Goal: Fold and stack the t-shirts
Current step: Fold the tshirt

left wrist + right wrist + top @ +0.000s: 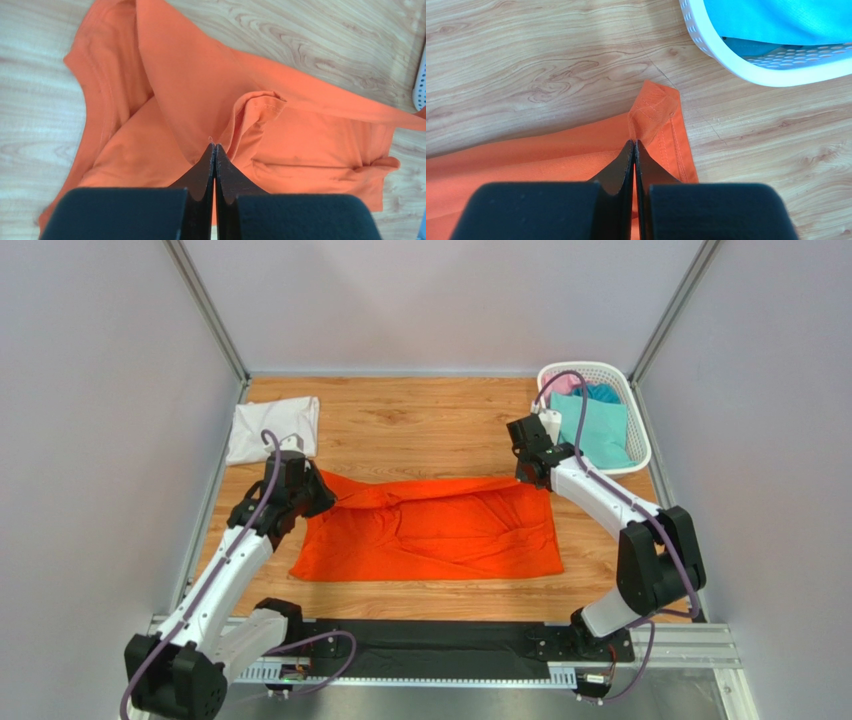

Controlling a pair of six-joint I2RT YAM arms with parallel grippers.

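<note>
White t-shirt [273, 428] lies on the worktop [420, 425], beyond the orange t-shirt's [430, 535] left end, not touching it. Left tool [214, 146] clenched on a fold at the orange t-shirt's far-left edge. Shirt is spread flat, far edge doubled over. Right tool [634, 142] clenched on its far-right hem corner. Basket [590, 367] sits near that corner, teal t-shirt [603, 430] inside.

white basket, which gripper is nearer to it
Right. The right gripper pinches the orange t-shirt at its corner just beside the white basket; the left gripper holds the shirt's opposite end, well away from it.
</note>
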